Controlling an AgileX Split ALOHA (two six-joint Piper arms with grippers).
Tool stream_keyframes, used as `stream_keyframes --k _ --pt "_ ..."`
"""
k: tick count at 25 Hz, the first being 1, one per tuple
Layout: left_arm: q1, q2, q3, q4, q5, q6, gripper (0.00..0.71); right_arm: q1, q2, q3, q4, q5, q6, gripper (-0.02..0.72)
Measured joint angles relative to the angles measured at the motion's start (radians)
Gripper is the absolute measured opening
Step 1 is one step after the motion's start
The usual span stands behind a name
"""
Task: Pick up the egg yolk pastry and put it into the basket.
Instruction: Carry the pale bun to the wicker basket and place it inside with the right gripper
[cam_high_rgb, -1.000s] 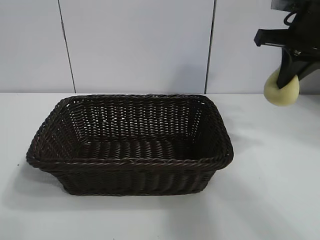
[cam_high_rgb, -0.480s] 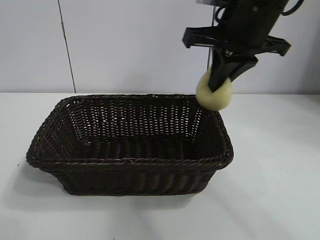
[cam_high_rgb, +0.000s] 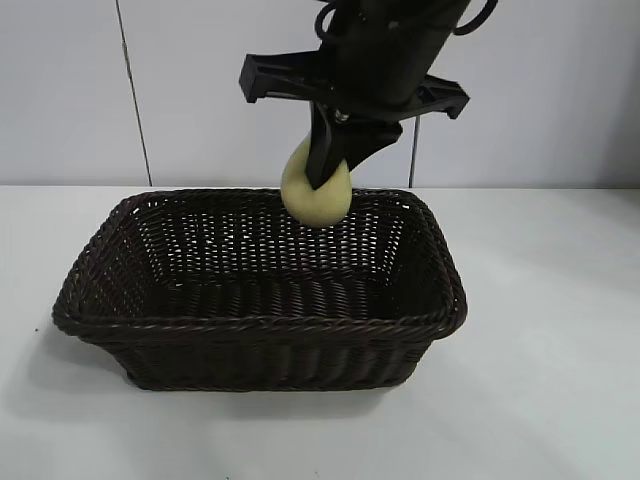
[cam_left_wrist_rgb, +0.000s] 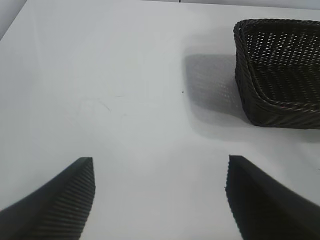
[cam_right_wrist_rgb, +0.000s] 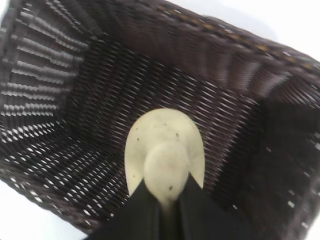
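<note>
Above the one basket (cam_high_rgb: 260, 300), right gripper (cam_high_rgb: 322, 170) clamps narrow on the single pastry (cam_high_rgb: 315, 195); left gripper (cam_left_wrist_rgb: 160, 200) gapes wide, holding nothing.

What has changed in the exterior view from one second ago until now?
The right gripper, its jaws shut on the egg yolk pastry, carried it from the view's right edge leftward to a spot above the basket, near its far rim. The grip stayed the same, and the basket did not move.

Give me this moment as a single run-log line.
right pincer: shut on egg yolk pastry, above basket | left pincer: open, parked over table | pastry not yet released
</note>
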Motion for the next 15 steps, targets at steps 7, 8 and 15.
stream_keyframes --k 7,8,15 --pt "0.000 0.000 0.000 0.000 0.000 0.000 0.535 0.000 0.145 0.000 0.023 -0.092 0.003 0.023" --pt "0.000 0.000 0.000 0.000 0.000 0.000 0.535 0.000 0.166 0.000 0.023 -0.100 0.003 0.023" --pt "0.000 0.000 0.000 0.000 0.000 0.000 0.535 0.000 0.219 -0.001 0.022 -0.130 0.003 0.038"
